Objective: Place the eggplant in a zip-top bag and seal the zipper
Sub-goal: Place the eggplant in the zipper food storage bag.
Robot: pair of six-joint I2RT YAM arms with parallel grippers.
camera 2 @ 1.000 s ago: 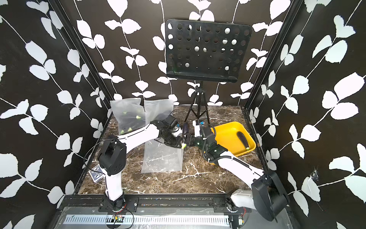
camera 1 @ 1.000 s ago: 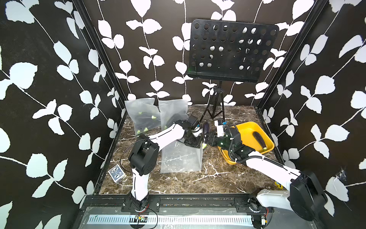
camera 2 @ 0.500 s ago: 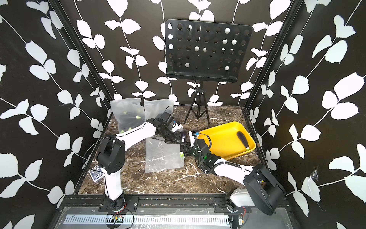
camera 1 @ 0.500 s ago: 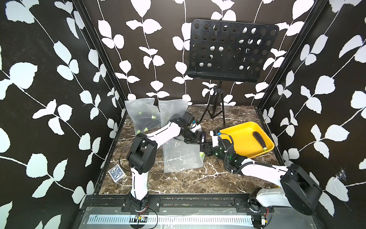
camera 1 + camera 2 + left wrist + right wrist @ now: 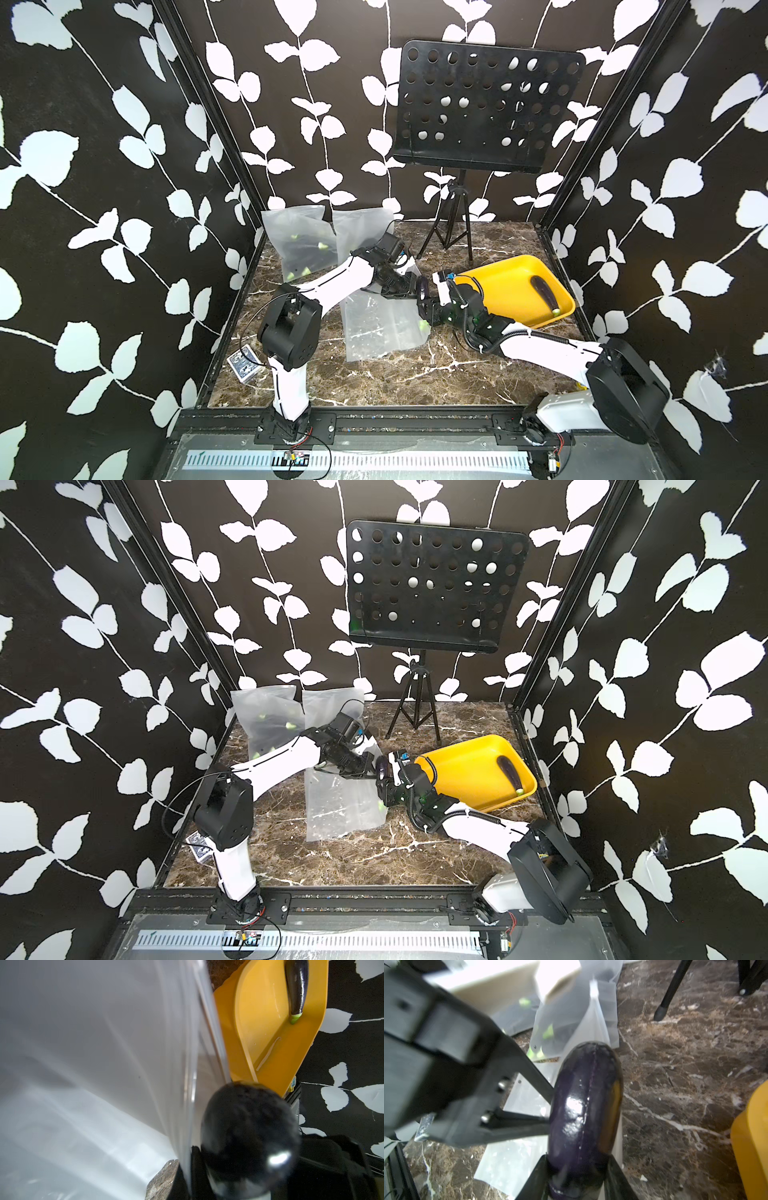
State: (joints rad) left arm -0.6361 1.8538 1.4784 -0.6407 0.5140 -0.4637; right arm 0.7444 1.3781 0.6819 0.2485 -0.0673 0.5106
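Observation:
A clear zip-top bag lies flat in mid-table. My left gripper is shut on its raised right-hand edge; in the left wrist view the film runs down between the jaws. My right gripper is shut on a dark purple eggplant. The eggplant's rounded tip sits right beside the held bag edge and the left fingers.
A yellow tray at the right holds another eggplant. Two filled bags lean on the back-left wall. A black music stand rises at the back. A card deck lies front left.
My right arm has swung left from the tray side with the eggplant, up to the bag edge. The left gripper has stayed on the bag, shifting only slightly.

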